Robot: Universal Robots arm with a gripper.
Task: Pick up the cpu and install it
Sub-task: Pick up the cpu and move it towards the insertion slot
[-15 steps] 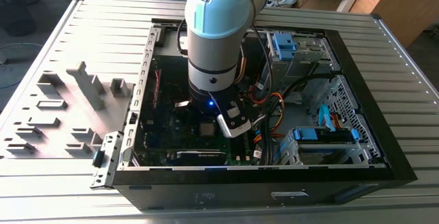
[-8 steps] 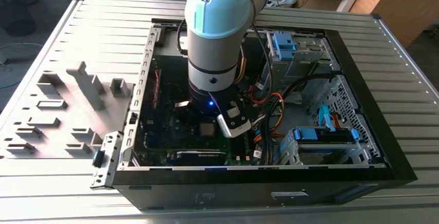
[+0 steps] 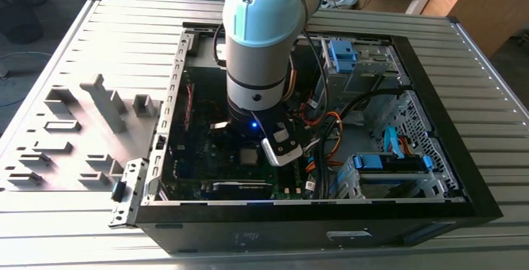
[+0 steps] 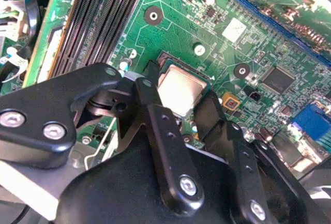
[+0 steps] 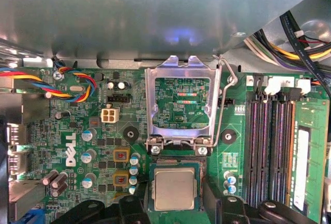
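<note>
One cpu [image 5: 175, 188] held in an unlatched socket [image 5: 149, 182]
My pincer [image 4: 176, 97] still grips the cpu, which lies in the socket with the plate [image 5: 152, 100] up; a jerk from me could skew it

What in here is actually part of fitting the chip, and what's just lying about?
Part of the job:
cpu, lying in the socket
flipped-up socket cover
claw, at the cpu

Just lying about:
memory slots
coloured wire bundle
blue drive brackets
grey fixture tray beside the case
</note>
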